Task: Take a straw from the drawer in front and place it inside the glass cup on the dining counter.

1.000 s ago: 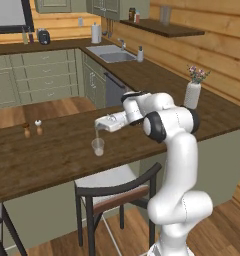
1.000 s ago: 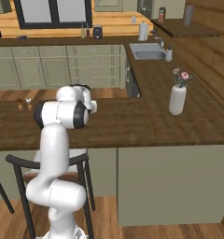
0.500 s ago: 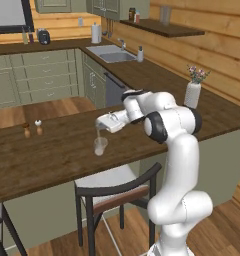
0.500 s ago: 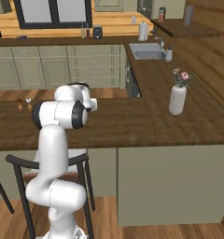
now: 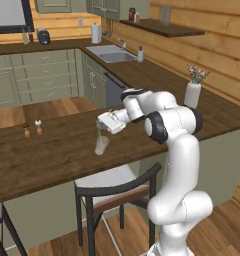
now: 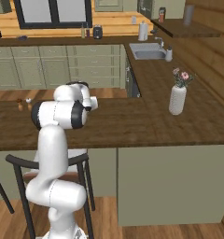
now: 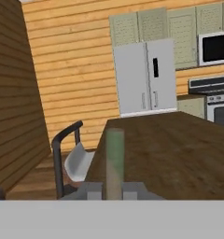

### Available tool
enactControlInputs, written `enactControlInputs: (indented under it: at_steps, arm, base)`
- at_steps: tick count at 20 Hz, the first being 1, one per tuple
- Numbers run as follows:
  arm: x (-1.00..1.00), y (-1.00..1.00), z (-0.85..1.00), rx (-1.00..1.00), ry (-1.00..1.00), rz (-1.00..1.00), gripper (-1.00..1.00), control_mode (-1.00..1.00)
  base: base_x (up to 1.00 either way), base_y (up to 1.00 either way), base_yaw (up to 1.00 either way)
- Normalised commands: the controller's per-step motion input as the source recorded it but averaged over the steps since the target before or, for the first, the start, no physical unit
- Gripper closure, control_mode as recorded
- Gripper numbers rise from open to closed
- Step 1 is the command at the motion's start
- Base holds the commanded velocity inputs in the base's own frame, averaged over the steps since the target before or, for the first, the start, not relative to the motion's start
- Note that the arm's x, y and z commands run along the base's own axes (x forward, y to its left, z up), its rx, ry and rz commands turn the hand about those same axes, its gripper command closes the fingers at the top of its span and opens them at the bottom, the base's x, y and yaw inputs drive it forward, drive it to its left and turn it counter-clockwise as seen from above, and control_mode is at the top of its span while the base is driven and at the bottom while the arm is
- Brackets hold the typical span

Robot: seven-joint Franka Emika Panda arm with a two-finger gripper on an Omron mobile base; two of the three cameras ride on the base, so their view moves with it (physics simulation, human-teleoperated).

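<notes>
The glass cup [image 5: 101,145] leans to the right on the dark wood dining counter [image 5: 52,160], near its front edge. My gripper [image 5: 100,124] hovers just above the cup and is shut on the straw [image 5: 98,133], a thin pale green stick hanging down toward the cup's mouth. I cannot tell whether its lower end is inside the rim. In the hand view the straw [image 7: 115,158] rises between my two fingertips, with the gripper [image 7: 111,189] clamped on it and the dining counter [image 7: 179,149] stretching away beyond. The drawer is out of view.
Two small shakers [image 5: 32,129] stand on the counter to the cup's left. A white vase with flowers [image 5: 193,92] sits at the right end. A dark-framed chair [image 5: 117,187] is tucked under the counter below the cup. Sage-green cabinets and a sink [image 5: 109,52] line the back.
</notes>
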Motion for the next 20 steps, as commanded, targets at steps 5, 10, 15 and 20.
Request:
enactControlInputs:
  at_steps: [5,10,15,20]
  arm:
    - [0.0,0.38,-0.12,0.0,0.0,0.01,1.0,-1.0]
    - [0.0,0.06,-0.11,0.0,-0.02,0.0,1.0,-1.0]
    - [0.0,-0.01,-0.1,0.0,-0.01,0.0,1.0,-1.0]
    - [0.0,-0.06,-0.01,0.0,-0.04,0.0,-1.0,-1.0]
  base:
    - [0.0,0.0,0.0]
    - [0.0,0.0,0.0]
    - [0.0,0.0,0.0]
    - [0.0,0.0,0.0]
